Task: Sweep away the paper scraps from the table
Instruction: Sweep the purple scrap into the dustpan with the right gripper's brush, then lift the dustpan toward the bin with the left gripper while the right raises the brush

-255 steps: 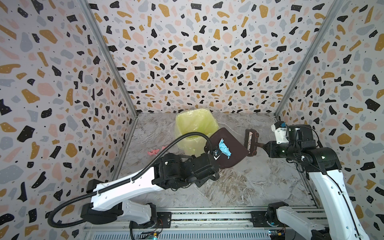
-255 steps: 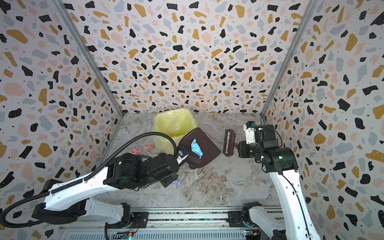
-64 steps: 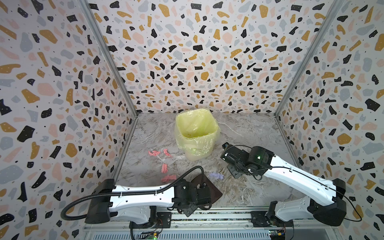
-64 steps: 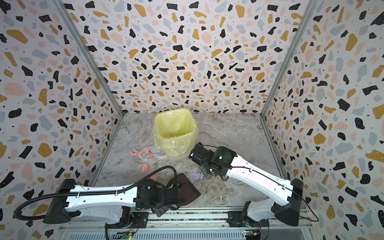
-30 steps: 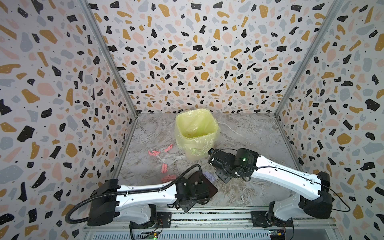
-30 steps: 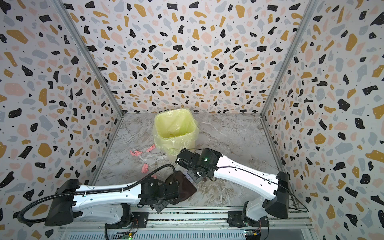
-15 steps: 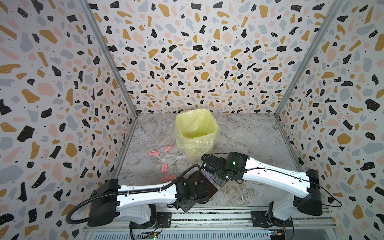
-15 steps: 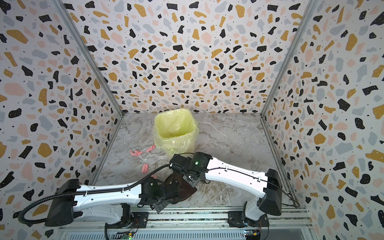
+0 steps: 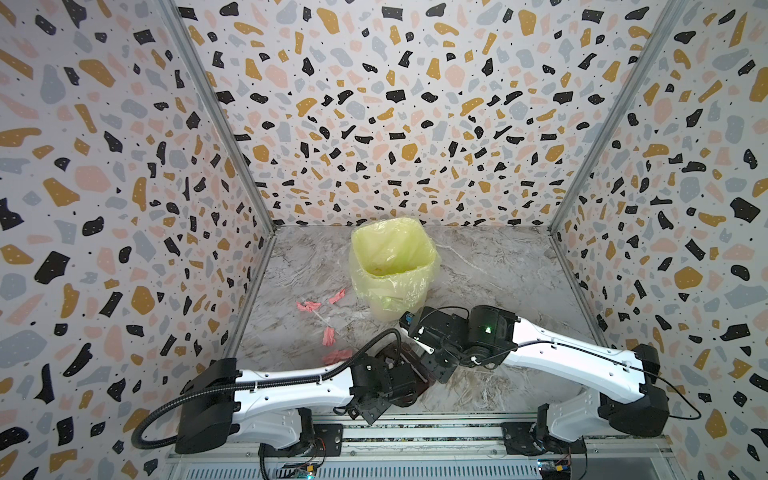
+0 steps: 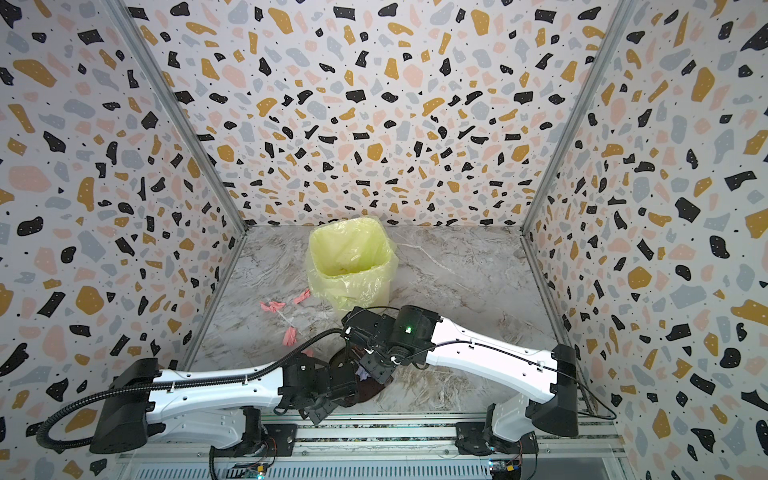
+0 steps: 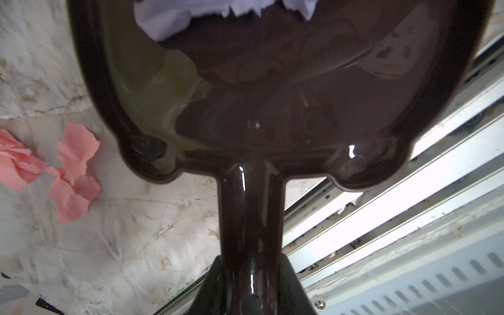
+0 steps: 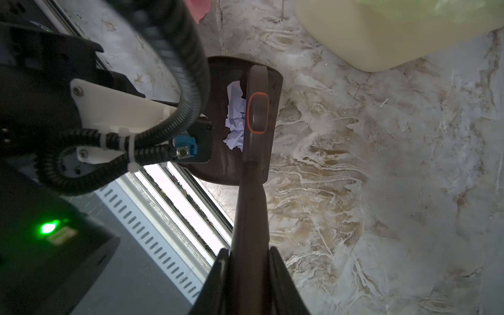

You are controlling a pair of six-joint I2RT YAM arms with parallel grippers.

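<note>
My left gripper (image 11: 251, 272) is shut on the handle of a dark brown dustpan (image 11: 272, 95), which lies on the table (image 9: 498, 282) near the front edge. My right gripper (image 12: 249, 259) is shut on the handle of a brown brush (image 12: 256, 114). The brush head rests across the dustpan (image 12: 226, 163). A crumpled lilac paper scrap (image 12: 236, 117) lies in the pan against the brush; in a top view this scrap (image 10: 362, 374) peeks out between the two wrists. Several pink paper scraps (image 9: 307, 306) (image 9: 328, 336) (image 9: 336, 356) lie on the table left of the pan, and two (image 11: 73, 174) show beside its rim.
A bin with a yellow liner (image 9: 390, 266) stands behind the grippers, at the middle of the table. Speckled walls close the left, back and right sides. The metal rail (image 11: 381, 218) runs along the front edge just beside the pan. The left arm's black cable (image 12: 185, 68) arches over the pan.
The right arm has swung left and brought the brush onto the dustpan, and the lilac scrap has gone from the table into the pan. The left arm has come down toward the front edge.
</note>
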